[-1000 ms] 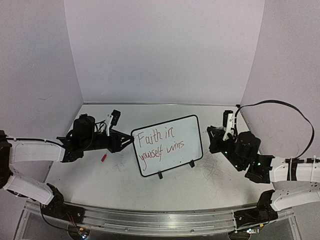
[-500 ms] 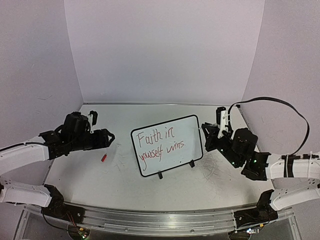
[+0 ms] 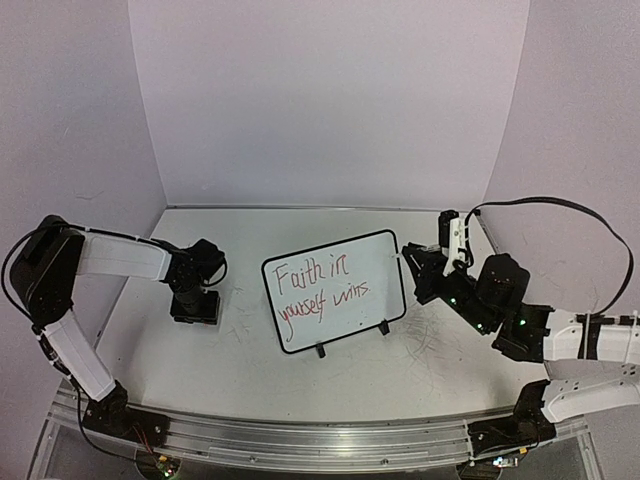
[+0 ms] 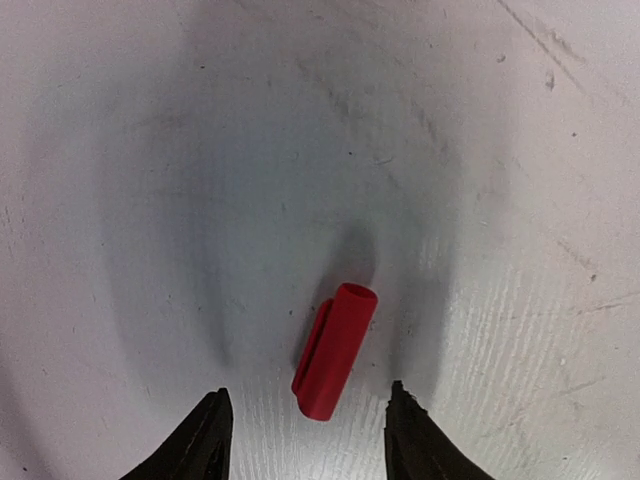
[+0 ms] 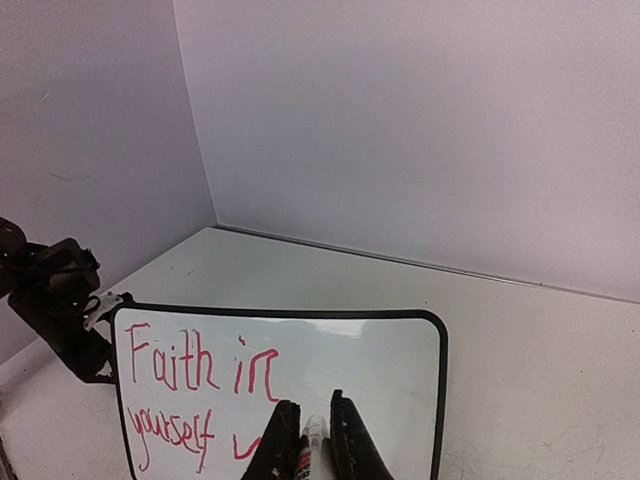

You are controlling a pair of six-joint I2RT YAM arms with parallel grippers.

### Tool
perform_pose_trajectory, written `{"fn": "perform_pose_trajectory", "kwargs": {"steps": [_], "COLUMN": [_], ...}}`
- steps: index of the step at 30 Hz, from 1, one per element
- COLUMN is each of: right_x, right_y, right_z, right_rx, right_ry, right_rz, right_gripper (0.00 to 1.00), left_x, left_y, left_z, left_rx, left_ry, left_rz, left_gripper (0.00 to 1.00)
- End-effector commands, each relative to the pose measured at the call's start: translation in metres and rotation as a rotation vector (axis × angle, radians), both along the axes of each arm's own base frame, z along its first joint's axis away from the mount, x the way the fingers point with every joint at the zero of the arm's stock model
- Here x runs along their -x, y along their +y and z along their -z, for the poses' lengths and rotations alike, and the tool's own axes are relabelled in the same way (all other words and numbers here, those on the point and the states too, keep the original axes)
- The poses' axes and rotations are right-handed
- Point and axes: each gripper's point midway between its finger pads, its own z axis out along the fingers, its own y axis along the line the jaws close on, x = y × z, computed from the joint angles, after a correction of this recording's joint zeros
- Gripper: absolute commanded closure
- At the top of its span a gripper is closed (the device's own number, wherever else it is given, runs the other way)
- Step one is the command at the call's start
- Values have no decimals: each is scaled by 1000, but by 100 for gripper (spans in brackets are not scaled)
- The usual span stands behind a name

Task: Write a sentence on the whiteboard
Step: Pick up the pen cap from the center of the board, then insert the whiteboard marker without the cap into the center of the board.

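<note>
Closing on the small red plastic pen cap (image 4: pixel 335 350) is where trouble looks likeliest. The left tool (image 4: pixel 307 432) hangs point-down over the scratched grey worktop (image 3: pixel 300 370), left of the board, its two black fingers spread wide and holding nothing, one tip on each side of the cap's near end. The cap lies flat and slanted between them rather than square, so a pinch could, I judge, roll it or squirt it out sideways, and tips driven too low would scrape the surface. The small rectangular whiteboard with a thin black frame (image 3: pixel 380 265) stands tilted on little black feet at the middle of the worktop, with "Faith in yourself wins" in red across it, so the writing looks done. The right tool (image 5: pixel 313 445) sits at the board's right edge, fingers drawn close around a slim white-and-red marker (image 5: pixel 311 440). In its wrist view the marker points at the board's lower part, and whether the tip touches cannot be told. A bare tip so near could smear the last word, and a nudge from that arm might shove or topple the board. No true container is in view. The cap is the one hollow thing; it lies alone, well apart from the marker, its inside unseen.
</note>
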Motion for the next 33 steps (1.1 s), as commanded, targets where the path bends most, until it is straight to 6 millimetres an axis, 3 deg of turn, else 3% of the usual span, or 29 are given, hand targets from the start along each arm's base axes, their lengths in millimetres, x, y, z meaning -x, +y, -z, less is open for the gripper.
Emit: {"fn": "perform_pose_trajectory", "kwargs": {"steps": [1,6,12,17,20,22,25,27,29,33], "right_x": [3,3,4,1,-4,-6,-2,2,7,33], "right_y": [0,2,1,1,6,14,24,30,39,72], "right_z": [-20,-17,-21,-32,-49,-55,-67,-76,-85,-101], "right_rx": [-48,-42,-64,-85,-88,-71,-87,-112,-129,-104], "right_ry": [-18,-2,10,7,5,14,26,34,39,24], "right_rz": [-19,-23,-24,-9,-11,-29,-80,-127,-184,-419], "right_gripper": [100,100,100,100,100,100,100,100,100,100], "left_x": [-19,-27,-18,-16,-25,-33,-44,-41,-22,42], "left_y": [0,-2,-4,-6,-10,-14,-31,-53,-88,-162], "left_z": [-5,1,12,-4,-39,-76,-152,-204,-258,-306], "left_rx": [-56,-73,-56,-14,30,74,167,222,295,428], "left_ry": [-24,-20,28,-5,-101,-194,-395,-555,-739,-923], "left_rz": [52,75,94,83,67,76,142,252,423,796], "left_gripper": [51,63,84,96,100,100,100,100,100,100]}}
